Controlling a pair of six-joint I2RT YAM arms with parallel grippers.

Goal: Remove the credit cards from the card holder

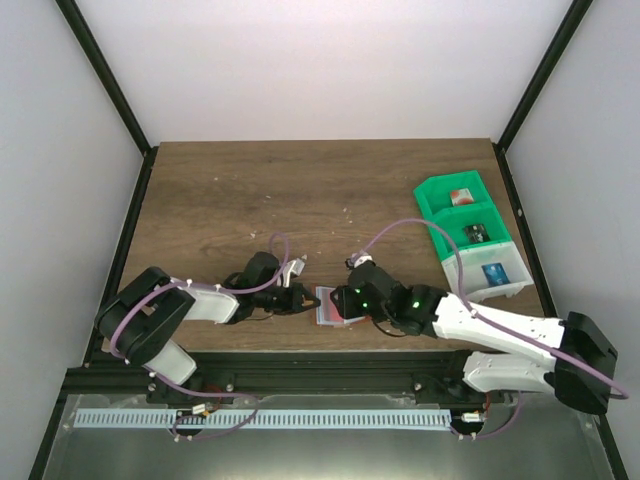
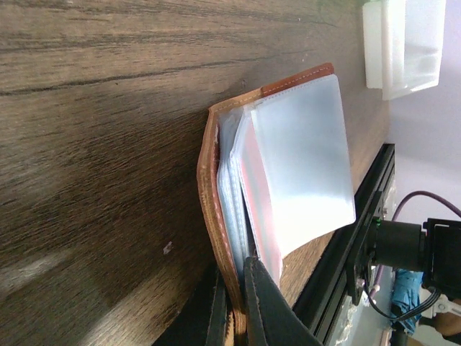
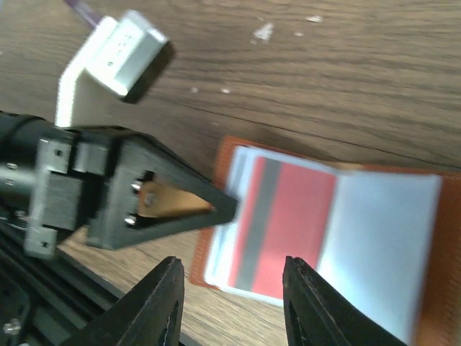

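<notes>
Top external view: nearest the arm bases, the card holder [image 1: 333, 306] lies open on the desk [image 1: 240, 190], close to the near edge and between the two arms. Its left leather edge is gripped by the left fingers [image 1: 300, 298], which are closed on it. In the left wrist view the leather rim is seen clamped between them at the bottom of the picture, with the pale sleeves fanned away from it. The right fingers [image 3: 162, 303] are spread open and hover well above the holder without touching it. Beneath them a red card [image 3: 284, 234] with a dark stripe is seen lodged among the clear sleeves.

The step in hand is judged to be the drawing out of this red card. It is done well if the holder is pinned by the left fingers while the right fingers are lowered onto the card alone, so that no sleeve is caught with it. The pull should be made along the sleeve's mouth, low and flat to the desk. Which side of the sleeve is open cannot be told from the blurred right wrist view.

Farther off, at the right, two green bins [image 1: 430, 200] and a white bin [image 1: 455, 272] stand in a row. A reddish-and-white card [image 1: 461, 196], a dark card [image 1: 477, 234] and a blue card [image 1: 492, 272] lie one in each, so the task is judged well along.
</notes>
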